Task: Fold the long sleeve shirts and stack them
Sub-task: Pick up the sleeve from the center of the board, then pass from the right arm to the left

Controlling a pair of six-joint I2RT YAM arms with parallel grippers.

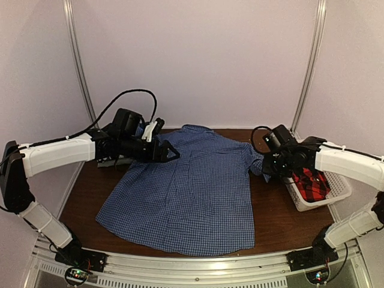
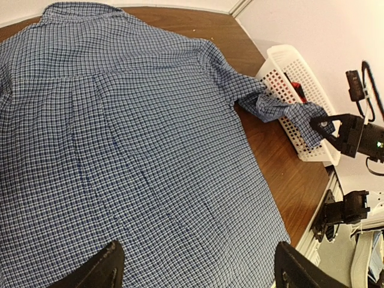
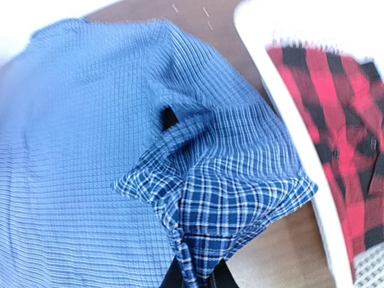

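Standing by the rig, I see the blue-and-white checked shirt [image 1: 186,198] spread back-up across the brown counter [image 1: 276,225], its collar [image 1: 197,129] at the far end and its hem toward the arm bases. The left fingers [image 1: 171,153] hang spread wide with nothing between them, high above the shirt's back. From their own camera the whole back panel stretches away ahead of and beneath them, and both dark tips frame the cloth at the near edge of that view.

Across the shirt from them, the right fingers [image 2: 324,125] are pinched onto the end of the shirt's sleeve [image 2: 270,105], the cuff bunched and lifted off the counter right at their tips. That sleeve runs from the shirt's right shoulder to those fingers, crumpled and folded over itself, showing a darker, bolder check on its inner face.

Just beside the right fingers, on the side away from the spread shirt, a white slatted basket [image 1: 312,207] sits near the counter's right edge. The gripped cuff hangs in front of its slatted wall, though I cannot tell whether cloth and plastic touch. Inside the basket, to the right of those fingers, lies the red-and-black plaid shirt [image 3: 342,138], rumpled. The two sets of fingers are well apart, with the spread shirt between them
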